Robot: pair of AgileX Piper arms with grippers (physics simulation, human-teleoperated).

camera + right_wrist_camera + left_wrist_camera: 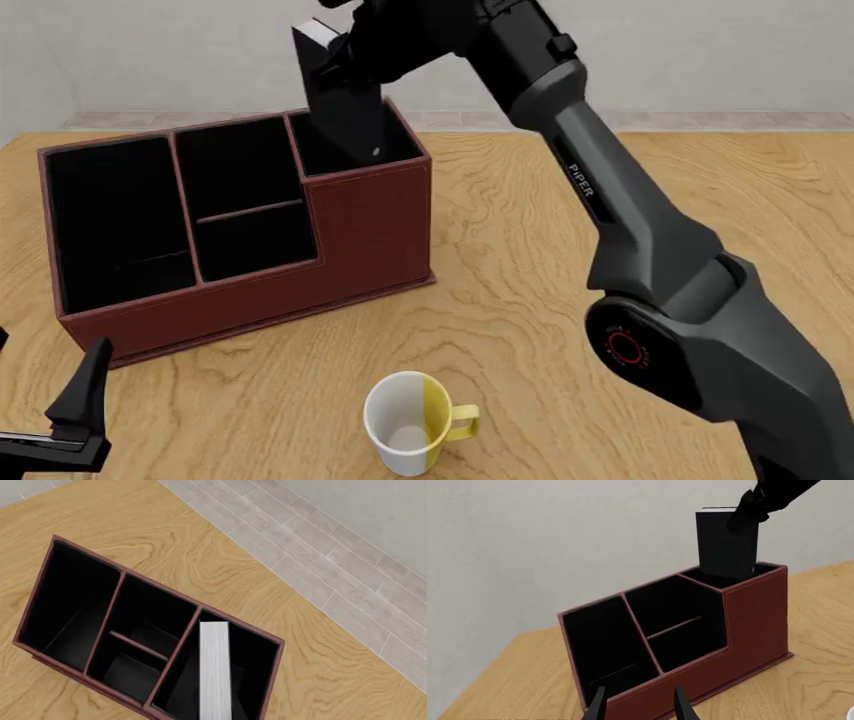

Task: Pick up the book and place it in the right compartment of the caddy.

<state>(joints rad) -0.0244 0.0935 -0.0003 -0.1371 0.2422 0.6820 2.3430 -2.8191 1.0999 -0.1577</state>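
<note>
The black book (pixel 344 100) with its white page edge (pixel 215 670) stands upright. Its lower end is inside the right compartment (pixel 336 148) of the reddish-brown caddy (pixel 267 300), and most of it still stands above the rim. My right gripper (pixel 350 45) is shut on the book's top; it also shows in the left wrist view (pixel 750 505). The book (pixel 727 542) rises out of the caddy's (pixel 754 625) small end slot. My left gripper (pixel 639 705) is open and empty, low at the caddy's front left; one of its fingers (pixel 87 385) shows in the front view.
A white-and-yellow mug (pixel 407 420) stands on the wooden table (pixel 641 200) in front of the caddy. The wide left slot (pixel 67 605) and the shelf-divided middle slot (pixel 143 635) hold nothing. The right arm (pixel 627 250) reaches across the table's right half.
</note>
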